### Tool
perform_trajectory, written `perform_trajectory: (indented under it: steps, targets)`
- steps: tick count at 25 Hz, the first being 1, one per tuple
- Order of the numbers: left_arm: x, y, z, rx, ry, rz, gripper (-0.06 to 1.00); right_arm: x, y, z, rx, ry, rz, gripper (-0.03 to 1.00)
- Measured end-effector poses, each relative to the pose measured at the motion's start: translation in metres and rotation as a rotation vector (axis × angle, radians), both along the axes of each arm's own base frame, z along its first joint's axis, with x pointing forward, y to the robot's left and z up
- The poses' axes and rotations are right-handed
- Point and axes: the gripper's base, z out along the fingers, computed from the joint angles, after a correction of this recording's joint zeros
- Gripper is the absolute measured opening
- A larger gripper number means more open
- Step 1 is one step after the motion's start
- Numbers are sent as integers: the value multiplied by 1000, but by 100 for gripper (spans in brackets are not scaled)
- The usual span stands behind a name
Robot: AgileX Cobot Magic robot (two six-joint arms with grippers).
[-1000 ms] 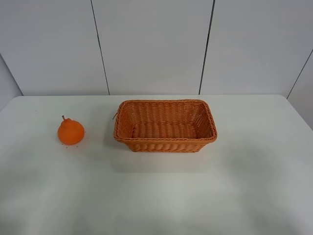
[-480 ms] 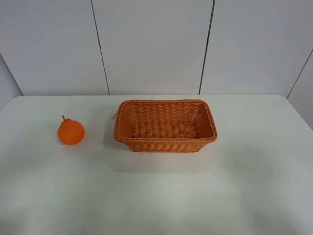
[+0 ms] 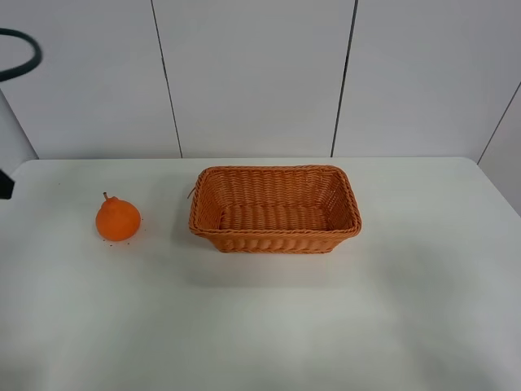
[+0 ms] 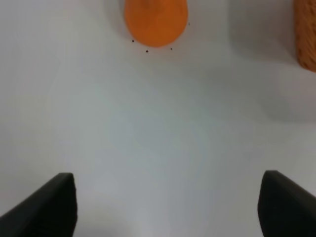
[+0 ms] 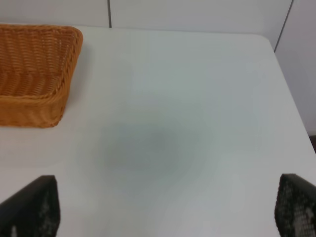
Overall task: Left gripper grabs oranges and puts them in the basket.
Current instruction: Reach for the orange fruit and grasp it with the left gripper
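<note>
Tabletop [image 3: 326, 326]: bearing surface for all items listed.

Orange [image 3: 118, 220]: on tabletop, ahead of left end effector [image 4: 167, 177], apart from both fingers, not between them.

Basket [image 3: 277, 242]: on tabletop, ahead and to the right of left end effector, on the far side of orange from it; near orange, not touching. Ahead and to the left of right end effector [image 5: 169, 178], well apart from it.

Bare tabletop directly below and just ahead of both end effectors.
</note>
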Motion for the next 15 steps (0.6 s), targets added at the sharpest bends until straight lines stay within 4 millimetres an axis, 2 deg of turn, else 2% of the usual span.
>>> perform_trajectory:
  steps: [4, 9, 15]
  targets:
    - [65, 1, -8, 6, 82, -14, 85, 0, 0, 0, 0, 0, 0, 69]
    - [137, 2, -36, 22, 169, -56, 85, 0, 0, 0, 0, 0, 0, 69]
    - [201, 2, -74, 23, 225, -66, 85, 0, 0, 0, 0, 0, 0, 69]
